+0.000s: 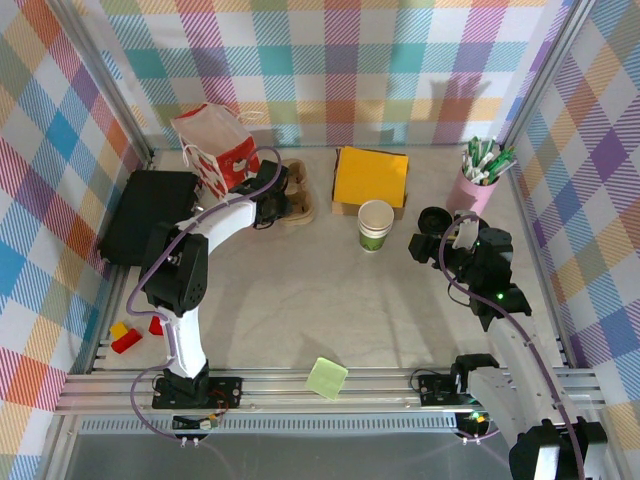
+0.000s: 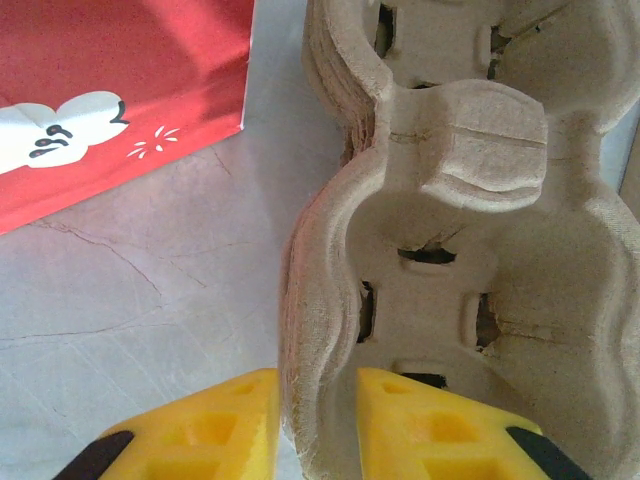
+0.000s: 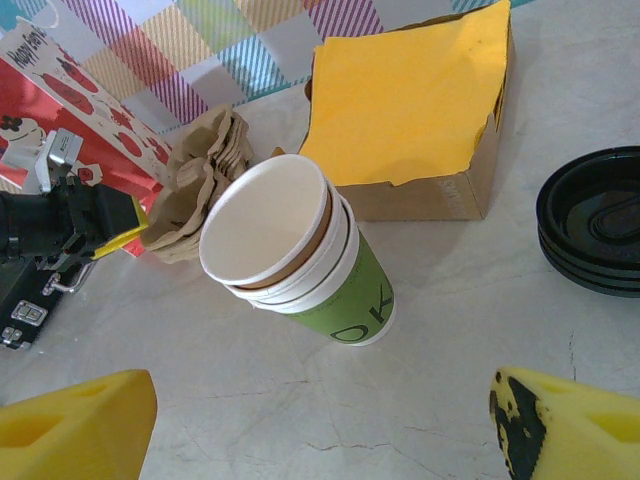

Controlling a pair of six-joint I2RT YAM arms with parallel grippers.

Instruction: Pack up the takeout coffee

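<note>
The takeout coffee cup stands upright on the pale table, near the middle and towards the far side. It is white at the rim with green sides. From the right wrist camera the cup is open-topped, with several rims nested one inside another.

Just behind it lies a shallow cardboard box of yellow napkins. To its right, near but apart, sits a stack of round black lids. To its left, past a stretch of bare table, is a stack of brown pulp cup carriers.

The right gripper hovers near the cup's right side and points towards it. Its yellow fingers are spread wide and hold nothing.

The left gripper is at the carrier stack. In its wrist view the left gripper has its fingers drawn close together, on either side of the rim of a carrier.

A red paper bag stands just left of the carriers. A pink cup of pens is at the far right. A black case lies at the left edge.
</note>
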